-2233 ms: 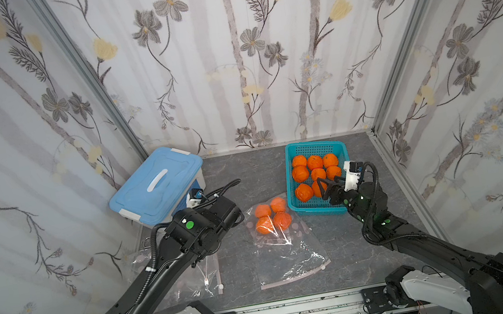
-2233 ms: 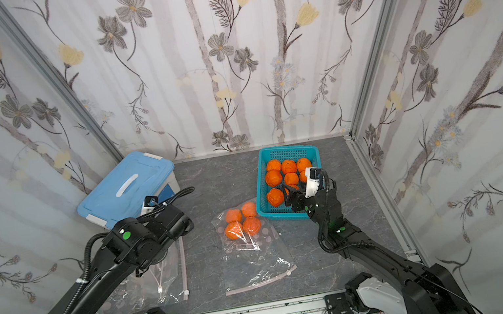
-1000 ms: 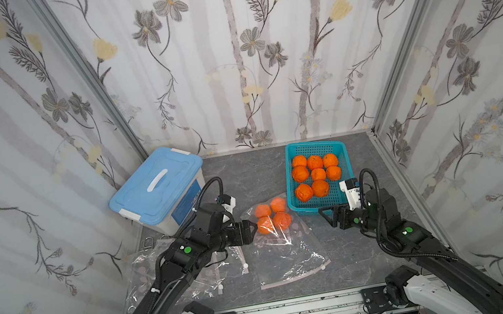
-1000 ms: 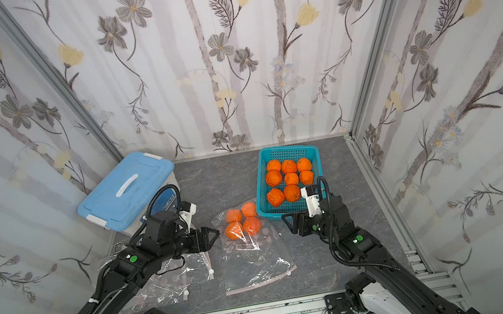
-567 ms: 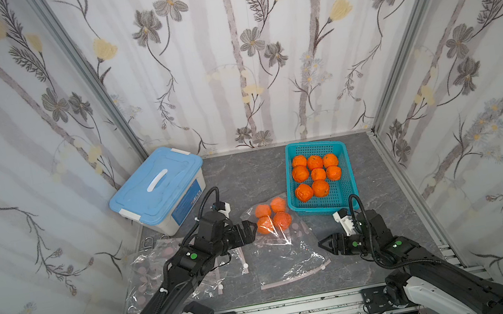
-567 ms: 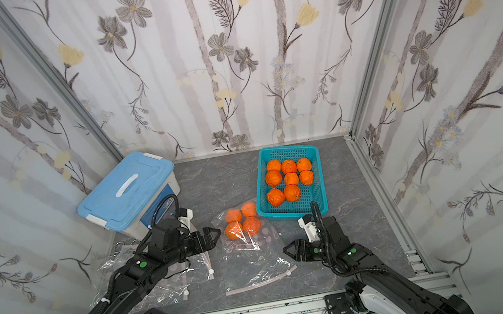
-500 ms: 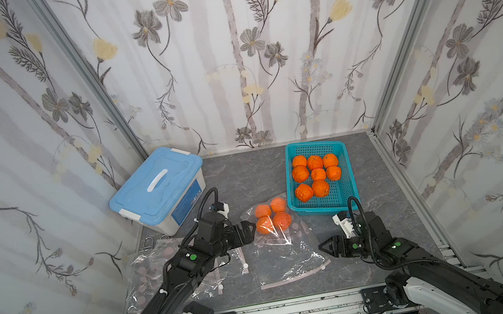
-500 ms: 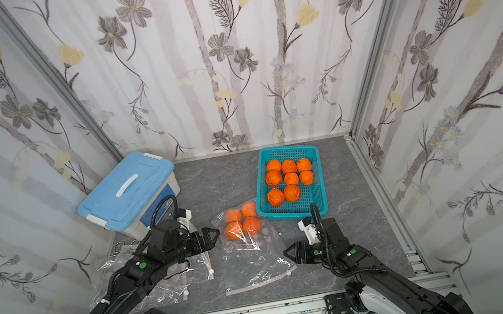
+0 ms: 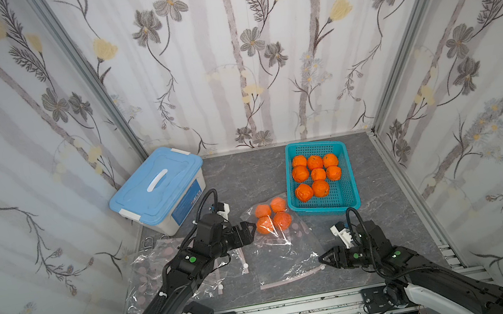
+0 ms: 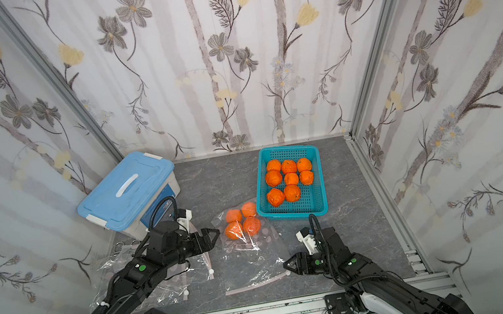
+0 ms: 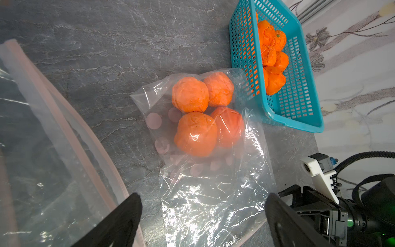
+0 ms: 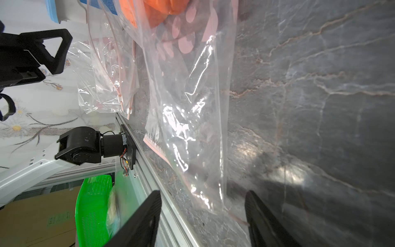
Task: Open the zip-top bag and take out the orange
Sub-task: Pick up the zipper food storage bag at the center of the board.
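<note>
My left pincer [image 9: 250,229] hovers low over the grey surface [image 9: 246,172] with its jaws wide apart and nothing between them. It sits just beside the far end of the zip-top bag [image 9: 281,249], where four oranges [image 9: 269,218] are bunched together inside the clear plastic. The bag lies flat in the middle of the surface, and its pink zip strip [image 9: 291,279] runs along the edge nearest my base. My right pincer [image 9: 324,259] is down at the right end of that strip, jaws apart and gripping nothing. In the right wrist view the strip's end lies between my fingers [image 12: 149,213], though I cannot tell whether either one touches it. A teal basket [image 9: 324,209] holding eight more oranges stands just beside the bag. A blue-lidded box [image 9: 158,187] sits at the back left, and crumpled empty bags [image 9: 156,277] lie under my left arm.
</note>
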Controlling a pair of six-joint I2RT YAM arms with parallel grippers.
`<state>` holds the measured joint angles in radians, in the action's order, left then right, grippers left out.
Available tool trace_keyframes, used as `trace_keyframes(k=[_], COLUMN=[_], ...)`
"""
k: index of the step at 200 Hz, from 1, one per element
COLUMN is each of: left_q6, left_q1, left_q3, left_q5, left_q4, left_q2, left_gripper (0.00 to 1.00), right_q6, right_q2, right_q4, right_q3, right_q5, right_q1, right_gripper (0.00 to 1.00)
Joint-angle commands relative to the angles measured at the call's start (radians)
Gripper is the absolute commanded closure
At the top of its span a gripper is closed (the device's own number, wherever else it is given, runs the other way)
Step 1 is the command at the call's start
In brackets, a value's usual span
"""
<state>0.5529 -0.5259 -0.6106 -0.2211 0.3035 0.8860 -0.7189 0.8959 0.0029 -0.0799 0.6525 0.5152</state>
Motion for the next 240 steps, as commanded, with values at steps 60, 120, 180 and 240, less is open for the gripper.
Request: trace_keyframes(k=[60,120,180,240], left_q6=[-0.015,-0.019,-0.046,-0.151], left_q1=[0.002,0.003,0.003,-0.027], left_q3=[-0.02,-0.022,-0.023,-0.121], left_q5=[-0.054,-0.062,-0.065,-0.109], left_q4=[-0.041,-0.052,-0.084,-0.205], left_q2=[0.034,0.03,-0.018,0.016], left_gripper=[0.11,0.13,0.18,0.22], right_q6=[-0.071,-0.054,-0.115,-0.393], right_q2=[-0.053,0.02,0.06,0.098], right_q4=[0.08,0.103,0.115,0.077], right_q3=[-0.035,-0.076,-0.166,-0.344], right_q5=[0.142,0.239,0.214,0.147], right_q1=[0.001,0.016,0.036,0.046], right_gripper=[0.65,0.8,0.98,1.0])
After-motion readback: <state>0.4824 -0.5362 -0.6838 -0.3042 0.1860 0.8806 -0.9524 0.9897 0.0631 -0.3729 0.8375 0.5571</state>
